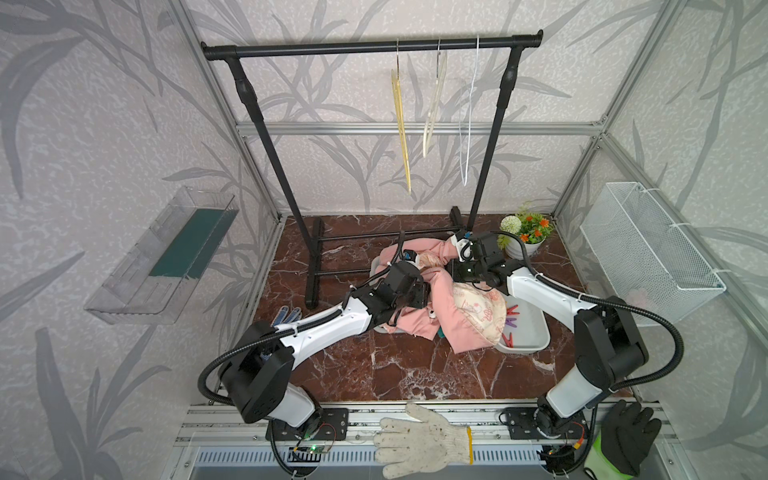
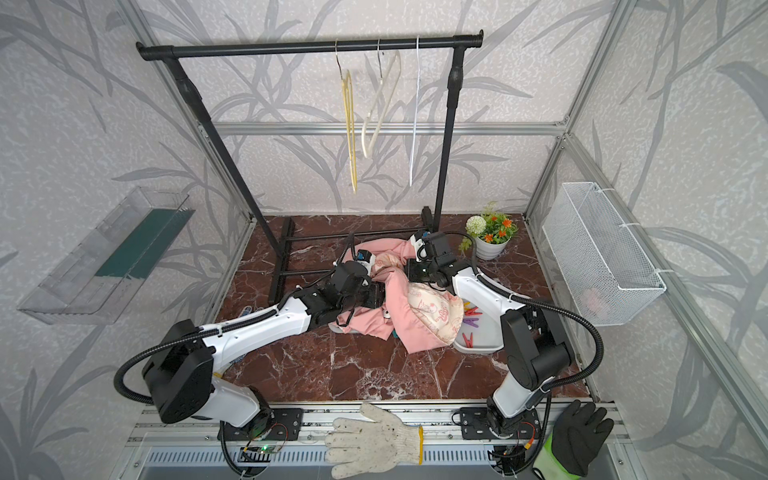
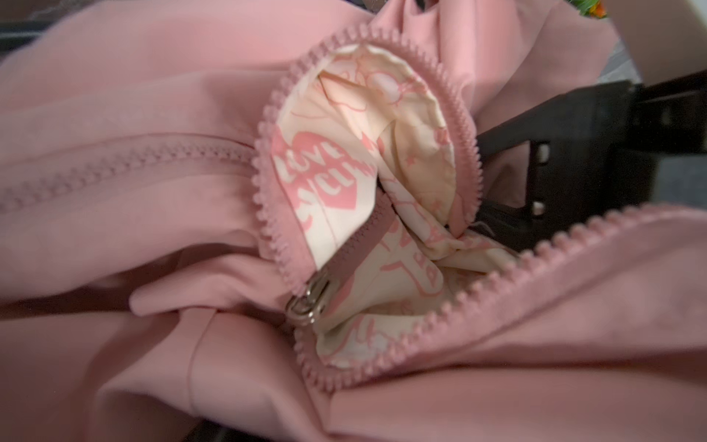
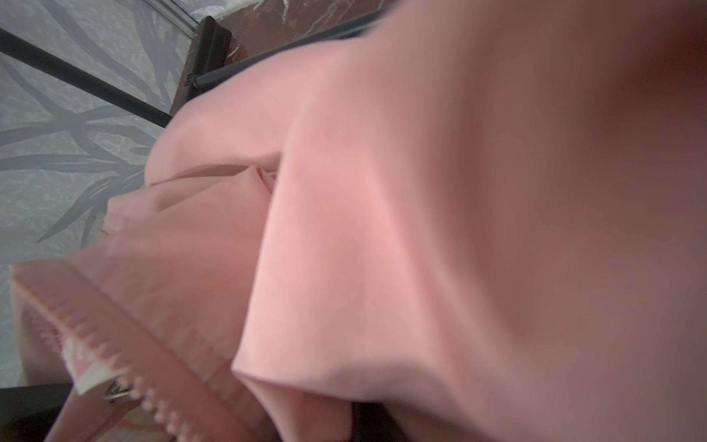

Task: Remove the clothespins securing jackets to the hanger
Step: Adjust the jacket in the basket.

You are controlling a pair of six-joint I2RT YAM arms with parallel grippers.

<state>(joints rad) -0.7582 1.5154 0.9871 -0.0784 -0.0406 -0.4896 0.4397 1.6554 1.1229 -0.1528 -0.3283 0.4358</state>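
right pincer (image 1: 454,269) is clenched, it seems on the jacket (image 1: 440,316), holding a fold up, maybe to look under it. left pincer (image 1: 419,291), just across, hides in cloth; i cannot tell its grip. pegs (image 1: 512,312) lie in the tray (image 1: 536,334) on the near side of the right one.

Pink jacket (image 1: 463,332) crumpled, part-unzipped; loose clothespins (image 1: 514,309) in white tray (image 1: 535,330).

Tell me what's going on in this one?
The pink jacket lies heaped over a white tray. The right gripper, jaws shut, seems to pinch its lining by the zipper; the left gripper's jaws are hidden. The three hangers hang bare, and clothespins lie in the tray.
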